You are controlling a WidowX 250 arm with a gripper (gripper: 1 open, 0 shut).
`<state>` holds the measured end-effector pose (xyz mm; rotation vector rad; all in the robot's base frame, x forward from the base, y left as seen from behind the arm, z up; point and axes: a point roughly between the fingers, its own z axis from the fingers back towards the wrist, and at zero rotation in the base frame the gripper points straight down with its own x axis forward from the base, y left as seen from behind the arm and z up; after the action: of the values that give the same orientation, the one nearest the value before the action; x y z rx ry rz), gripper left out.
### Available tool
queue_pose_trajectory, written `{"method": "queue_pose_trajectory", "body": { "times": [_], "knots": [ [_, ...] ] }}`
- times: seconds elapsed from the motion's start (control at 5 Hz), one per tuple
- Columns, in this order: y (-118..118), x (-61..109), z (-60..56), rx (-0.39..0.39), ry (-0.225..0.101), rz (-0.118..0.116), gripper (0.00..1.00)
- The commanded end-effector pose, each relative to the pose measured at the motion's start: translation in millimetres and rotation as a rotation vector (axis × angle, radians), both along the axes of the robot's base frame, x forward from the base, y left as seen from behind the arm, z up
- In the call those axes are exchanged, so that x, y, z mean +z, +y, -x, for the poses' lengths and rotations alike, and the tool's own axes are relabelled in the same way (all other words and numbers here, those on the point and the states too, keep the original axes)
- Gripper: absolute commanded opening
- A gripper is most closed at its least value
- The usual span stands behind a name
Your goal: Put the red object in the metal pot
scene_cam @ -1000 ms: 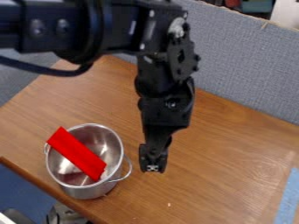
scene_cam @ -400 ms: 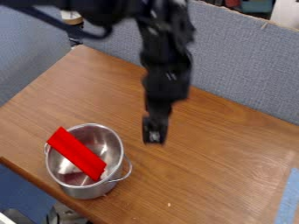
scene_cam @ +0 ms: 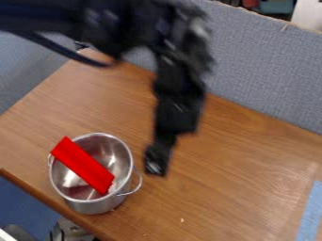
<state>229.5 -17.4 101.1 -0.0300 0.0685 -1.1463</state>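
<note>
Leaning flat red block, shiny round steel pot

The red object is a bright, plain red with no markings. The metal pot is shiny silver steel, its inside mirroring patches of red and pale grey. The table is warm mid-brown wood with a faint grain. The arm and its gripper are black, blurred. At the far side, the partition is blue-grey.
</note>
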Motion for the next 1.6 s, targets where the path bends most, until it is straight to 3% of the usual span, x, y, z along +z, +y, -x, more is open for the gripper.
{"method": "queue_pose_trajectory", "body": {
  "times": [0.0, 0.2, 0.4, 0.6, 1.0, 1.2, 1.4],
  "knots": [
    [16.3, 29.8, -6.7, 0.113, -0.045, 0.002, 1.00],
    [29.4, 47.1, -6.3, 0.238, -0.054, 0.008, 1.00],
    [-12.6, 40.6, -0.7, 0.191, -0.050, 0.007, 1.00],
    [-26.1, 45.4, -0.7, 0.147, -0.047, 0.009, 1.00],
    [-27.9, 5.0, 20.4, -0.150, -0.047, 0.003, 1.00],
    [-16.0, 0.4, -0.9, -0.069, -0.042, 0.024, 1.00],
    [5.9, -15.3, -27.9, 0.020, -0.017, 0.048, 1.00]
  ]
}}
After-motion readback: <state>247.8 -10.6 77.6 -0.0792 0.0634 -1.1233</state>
